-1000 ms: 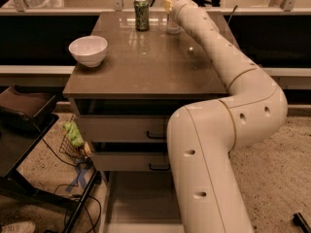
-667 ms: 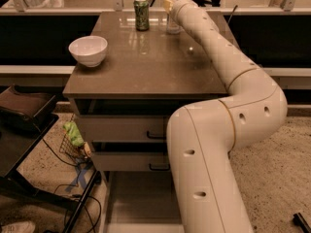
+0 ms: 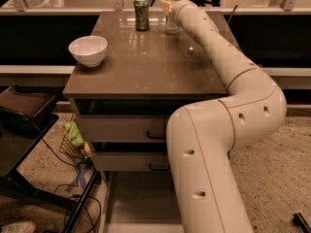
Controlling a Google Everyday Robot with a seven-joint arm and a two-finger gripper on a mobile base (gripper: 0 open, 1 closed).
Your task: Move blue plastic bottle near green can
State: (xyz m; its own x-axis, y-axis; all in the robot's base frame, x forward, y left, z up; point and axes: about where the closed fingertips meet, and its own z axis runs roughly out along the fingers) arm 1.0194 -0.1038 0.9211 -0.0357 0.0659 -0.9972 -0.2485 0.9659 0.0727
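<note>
Hand [image 3: 167,7] at the bottle [image 3: 172,26], far edge of the tabletop [image 3: 146,67].
The arm reaches to the back, where the bottle stands upright near the can [image 3: 141,13], to its right. I can't tell whether the hand is pinching it. This looks like the grasping step. Next it needs a firm hold, then a short move left that stops shy of the can.

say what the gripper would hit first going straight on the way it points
Probably the blue plastic bottle, right by the gripper at the back of the table; depth is unclear. The green can stands aside.
</note>
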